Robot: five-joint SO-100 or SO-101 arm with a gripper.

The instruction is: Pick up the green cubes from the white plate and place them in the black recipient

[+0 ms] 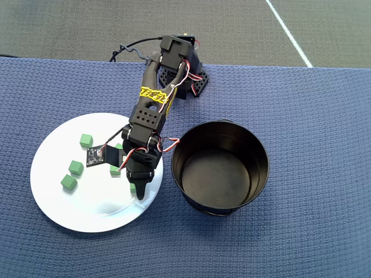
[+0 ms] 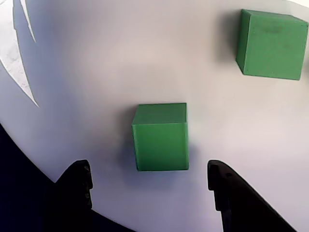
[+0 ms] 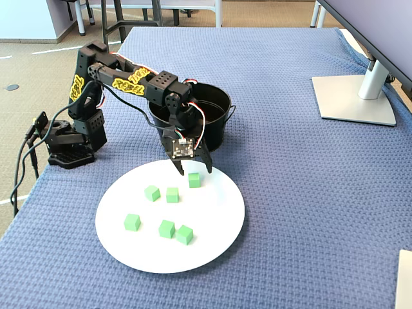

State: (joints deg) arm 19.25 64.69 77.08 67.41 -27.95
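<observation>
Step in hand: first pick. The hand (image 3: 194, 171) hangs spread over the green cube (image 3: 194, 180) at the plate's (image 3: 212, 241) far edge, fingers straddling it. Six cubes remain there; the black pot (image 1: 258, 185) is empty. Next: lower, close.

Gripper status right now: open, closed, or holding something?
Gripper: open, holding nothing; its fingertips sit either side of a green cube on the white plate, not touching it.

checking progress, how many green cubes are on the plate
6, all on the white plate: one between the open pincer tips, two left of it, three nearer the camera.
</observation>
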